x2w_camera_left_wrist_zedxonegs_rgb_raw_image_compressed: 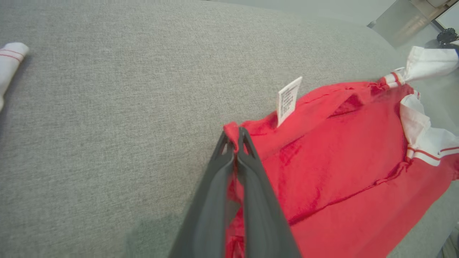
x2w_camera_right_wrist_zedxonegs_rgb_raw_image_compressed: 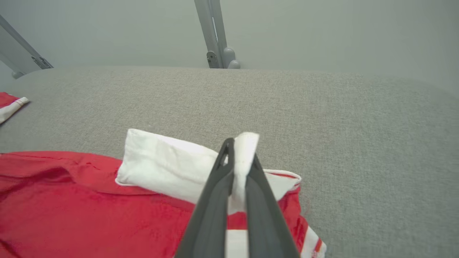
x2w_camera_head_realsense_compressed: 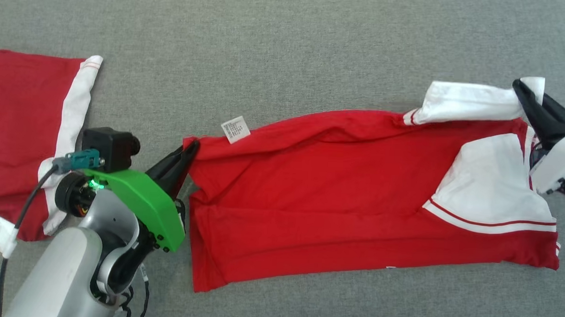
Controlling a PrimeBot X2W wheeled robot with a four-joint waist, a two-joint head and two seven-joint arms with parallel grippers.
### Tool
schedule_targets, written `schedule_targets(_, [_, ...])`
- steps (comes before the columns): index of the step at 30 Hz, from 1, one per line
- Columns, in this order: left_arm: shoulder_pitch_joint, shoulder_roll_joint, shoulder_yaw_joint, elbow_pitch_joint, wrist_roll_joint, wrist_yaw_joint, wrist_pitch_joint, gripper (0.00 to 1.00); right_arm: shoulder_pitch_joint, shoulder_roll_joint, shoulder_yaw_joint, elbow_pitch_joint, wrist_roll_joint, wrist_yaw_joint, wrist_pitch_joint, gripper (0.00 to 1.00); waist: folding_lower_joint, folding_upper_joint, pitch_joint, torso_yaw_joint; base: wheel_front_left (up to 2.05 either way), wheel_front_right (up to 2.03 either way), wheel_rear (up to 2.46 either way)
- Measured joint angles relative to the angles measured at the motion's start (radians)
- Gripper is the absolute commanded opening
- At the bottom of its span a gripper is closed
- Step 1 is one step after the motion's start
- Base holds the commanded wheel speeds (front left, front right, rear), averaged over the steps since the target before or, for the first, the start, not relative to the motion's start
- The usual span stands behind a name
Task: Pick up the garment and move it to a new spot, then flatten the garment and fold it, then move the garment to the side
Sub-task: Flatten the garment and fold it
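A red garment (x2w_camera_head_realsense_compressed: pixel 338 189) with white sleeves and collar lies stretched across the grey fabric surface, a white label (x2w_camera_head_realsense_compressed: pixel 235 129) sticking up near its left end. My left gripper (x2w_camera_head_realsense_compressed: pixel 191 147) is shut on the garment's left red corner (x2w_camera_left_wrist_zedxonegs_rgb_raw_image_compressed: pixel 232 129), fingertips pinching the hem (x2w_camera_left_wrist_zedxonegs_rgb_raw_image_compressed: pixel 235 138). At the far right my right gripper (x2w_camera_head_realsense_compressed: pixel 521 88) is shut on a white sleeve; a tuft of white cloth pokes up between its dark fingers (x2w_camera_right_wrist_zedxonegs_rgb_raw_image_compressed: pixel 229 172). The garment (x2w_camera_right_wrist_zedxonegs_rgb_raw_image_compressed: pixel 71 200) spreads left of them and the garment (x2w_camera_left_wrist_zedxonegs_rgb_raw_image_compressed: pixel 340 172) spreads right of the left fingers.
A second red and white garment (x2w_camera_head_realsense_compressed: pixel 21 133) lies at the left edge, beside my left arm; its white cuff (x2w_camera_left_wrist_zedxonegs_rgb_raw_image_compressed: pixel 10 57) shows at that wrist view's left. Bare grey surface (x2w_camera_head_realsense_compressed: pixel 287 44) runs along the far side. A metal post (x2w_camera_right_wrist_zedxonegs_rgb_raw_image_compressed: pixel 215 36) stands beyond the far edge.
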Motion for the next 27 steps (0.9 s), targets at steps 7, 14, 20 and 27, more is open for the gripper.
schedule_targets(7, [0.121, 0.016, 0.002, -0.016, 0.034, -0.001, -0.126, 0.0, 0.197, 0.026, -0.053, -0.079, 0.01, 0.0, -0.045, 0.0, 0.0, 0.0, -0.05, -0.035, 0.0, 0.0, 0.0])
schedule_targets(14, [0.237, 0.0, -0.004, 0.0, 0.067, -0.009, -0.286, 0.0, 0.391, 0.121, -0.124, -0.129, 0.026, 0.0, -0.092, 0.0, -0.0001, 0.0, -0.09, -0.06, 0.0, 0.0, 0.0])
schedule_targets(20, [0.3, -0.011, -0.029, 0.06, 0.108, -0.014, -0.403, 0.0, 0.435, 0.172, -0.124, -0.095, -0.014, 0.0, -0.097, 0.0, -0.0001, 0.0, -0.105, -0.081, 0.0, 0.0, 0.0])
schedule_targets(27, [0.326, -0.061, -0.04, 0.15, 0.139, 0.015, -0.495, 1.0, 0.435, 0.18, -0.129, -0.037, -0.046, 0.0, -0.082, 1.0, -0.0001, 0.0, -0.113, -0.087, 0.0, 0.0, 0.0])
